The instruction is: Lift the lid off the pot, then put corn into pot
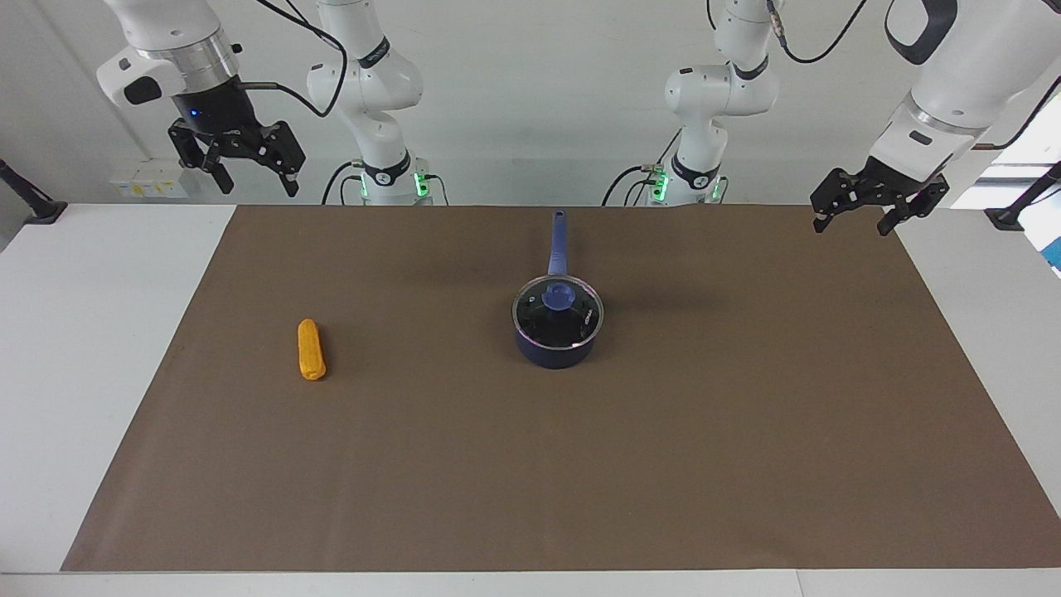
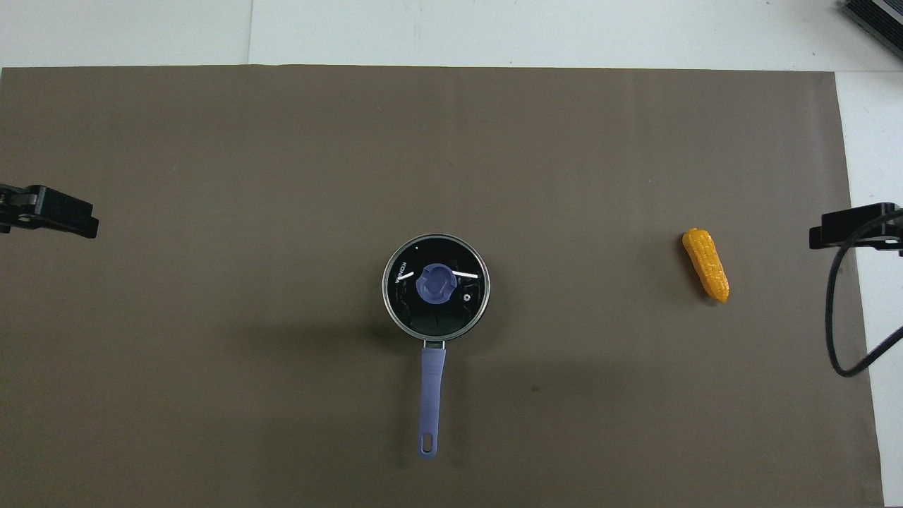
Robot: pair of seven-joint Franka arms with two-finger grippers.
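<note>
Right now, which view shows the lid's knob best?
Overhead view: the lid's knob faces the camera squarely, its full outline centred on the glass lid. The facing view shows the knob slantwise and smaller, but reveals that it stands above the glass.

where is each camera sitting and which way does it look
Facing view: high across the table, looking at the robots; both arms show in part, right gripper and left gripper up, open, waiting.
Overhead view: high above the robots' end, looking steeply down and forward; only gripper tips show at the edges.
Both share the pot with the lid on it, the corn and the brown mat, turned half around.
</note>
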